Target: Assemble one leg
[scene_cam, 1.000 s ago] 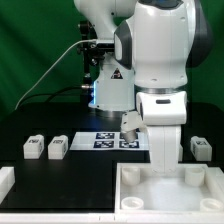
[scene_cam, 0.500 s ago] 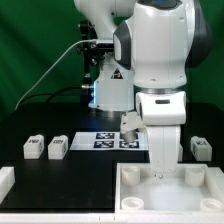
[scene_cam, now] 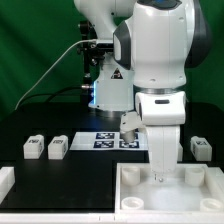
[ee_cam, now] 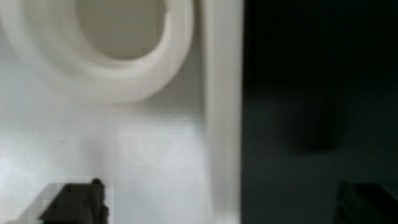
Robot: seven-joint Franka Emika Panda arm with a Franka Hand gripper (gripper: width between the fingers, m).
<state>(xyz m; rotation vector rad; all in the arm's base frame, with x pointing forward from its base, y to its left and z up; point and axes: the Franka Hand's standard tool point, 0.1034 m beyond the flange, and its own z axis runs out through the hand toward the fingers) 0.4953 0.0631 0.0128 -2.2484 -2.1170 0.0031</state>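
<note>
Three small white legs with tags show in the exterior view: two side by side at the left [scene_cam: 33, 148] [scene_cam: 58, 148] and one at the right [scene_cam: 201, 148], all lying on the black table. My gripper [scene_cam: 160, 178] reaches down to the far edge of the large white tray-like piece [scene_cam: 140, 200], away from every leg. In the wrist view the gripper [ee_cam: 224, 205] is open and empty, its dark fingertips [ee_cam: 75, 203] wide apart over the tray's white wall [ee_cam: 160, 140], next to a round recess [ee_cam: 125, 40]. A fourth leg is mostly hidden behind my arm.
The marker board [scene_cam: 108, 139] lies on the table behind the tray, partly hidden by my arm. A white block [scene_cam: 5, 182] sits at the exterior view's lower left corner. The arm's base and cables stand at the back.
</note>
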